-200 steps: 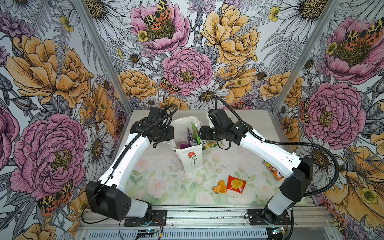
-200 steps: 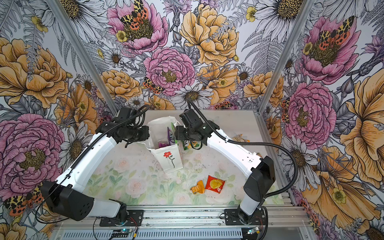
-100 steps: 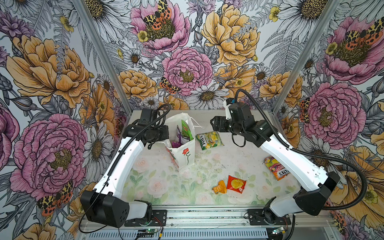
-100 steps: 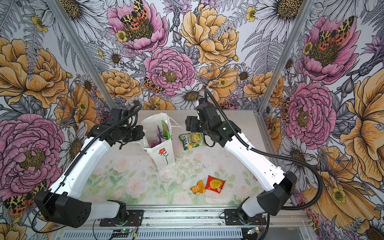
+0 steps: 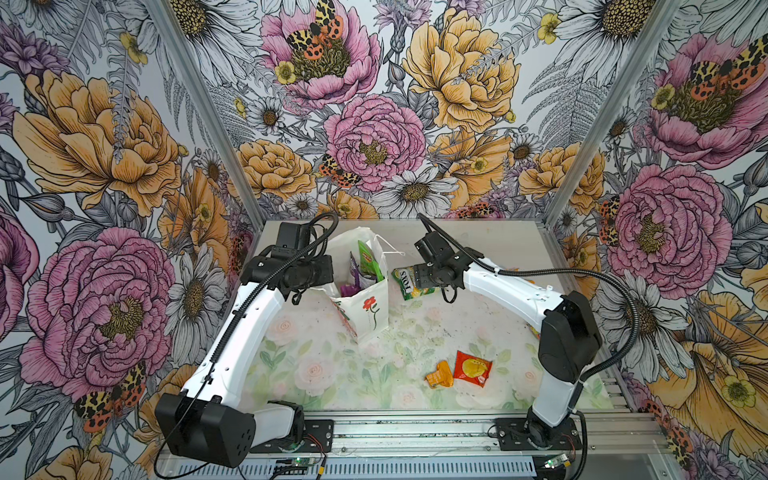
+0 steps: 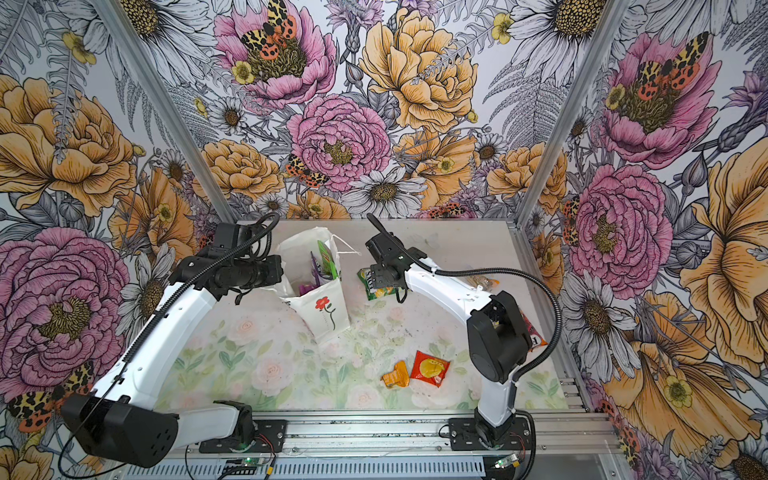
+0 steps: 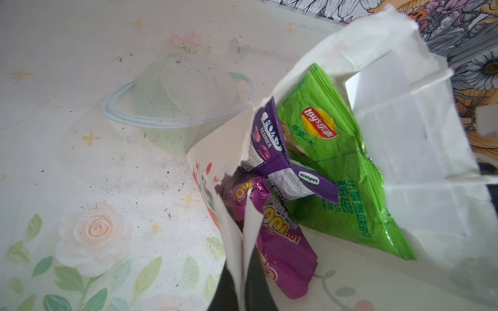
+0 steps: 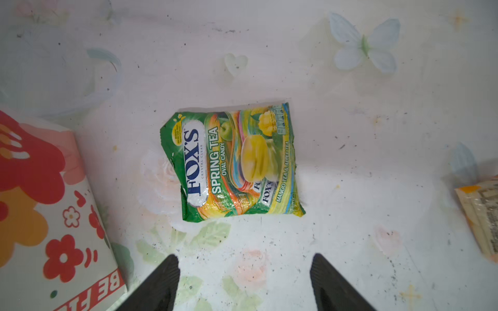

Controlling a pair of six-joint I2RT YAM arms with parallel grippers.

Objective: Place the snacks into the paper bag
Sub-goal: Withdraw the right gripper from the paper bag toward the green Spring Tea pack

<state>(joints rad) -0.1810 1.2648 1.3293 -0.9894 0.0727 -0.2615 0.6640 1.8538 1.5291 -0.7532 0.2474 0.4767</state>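
Far left we see the L pincer [image 5: 330, 277] pressed together, clamped on the left rim of the paper bag [image 5: 371, 309]. The bag stands on the desk [image 5: 316, 365] near the middle, tilted, mouth open. Inside it, per the left wrist view: green chips pkt [image 7: 323, 150], purple pkt [image 7: 269, 140], magenta pkt [image 7: 280, 250]. Just right of the bag lies the FOX'S pkt [image 8: 231, 161], flat on the desk, outside the bag. The R pincer [image 8: 246, 285] hangs over it w/ jaws wide apart, touching nothing. Toward the front edge we find an orange pkt [image 5: 438, 374] just beside a red-yellow pkt [image 5: 473, 368]. Far right, another pkt [image 6: 528, 328] is partly hidden behind the R arm.
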